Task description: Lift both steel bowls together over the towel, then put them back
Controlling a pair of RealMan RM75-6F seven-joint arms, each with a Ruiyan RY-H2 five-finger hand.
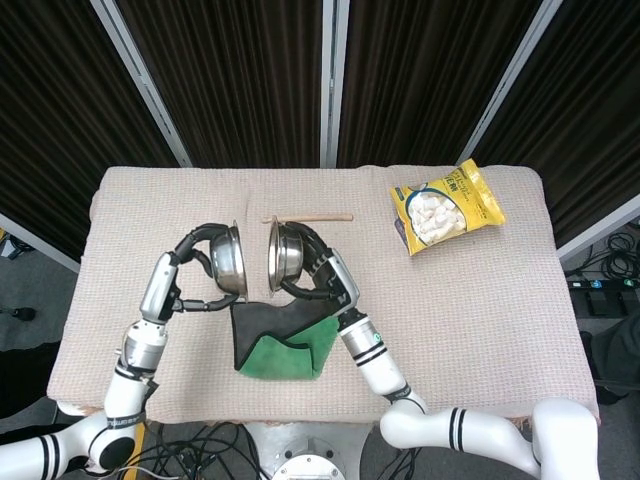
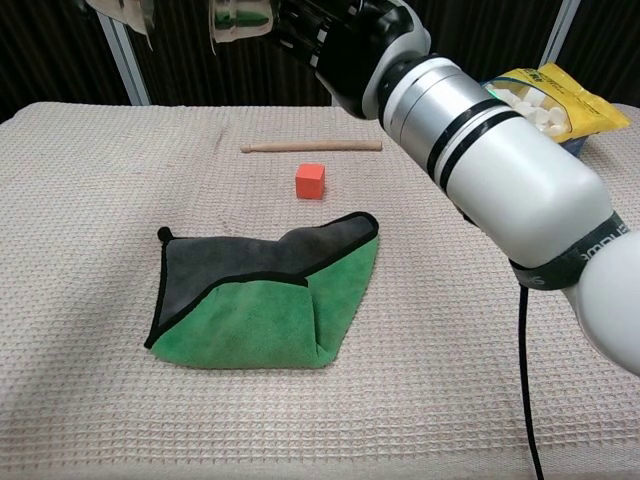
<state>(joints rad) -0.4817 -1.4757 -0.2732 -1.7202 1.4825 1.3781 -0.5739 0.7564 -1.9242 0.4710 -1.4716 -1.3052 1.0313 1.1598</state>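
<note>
Head view: dark ribbed curtains behind a table [image 1: 480, 300] under a beige waffle-weave cloth. Left hand [image 1: 203, 262] wrapped around a left steel bowl [image 1: 228, 262], fingers curled over its back. Right hand [image 1: 312, 272] clasping a right steel bowl [image 1: 281, 258] likewise. Both shiny, tipped on edge, facing each other with a narrow gap, raised above the upper edge of the green-and-grey towel [image 1: 280, 338]. Forearms angled inward. Wooden stick [image 1: 307, 217] just beyond; yellow snack bag [image 1: 443, 205] far right.

Chest view: same towel [image 2: 262, 292] lying folded mid-table, orange cube [image 2: 310, 181] and stick [image 2: 311, 146] behind. Bowls cropped at the top edge; right bowl [image 2: 240, 18] held by dark fingers [image 2: 318, 35], left hand cropped out, finger spread unclear.
</note>
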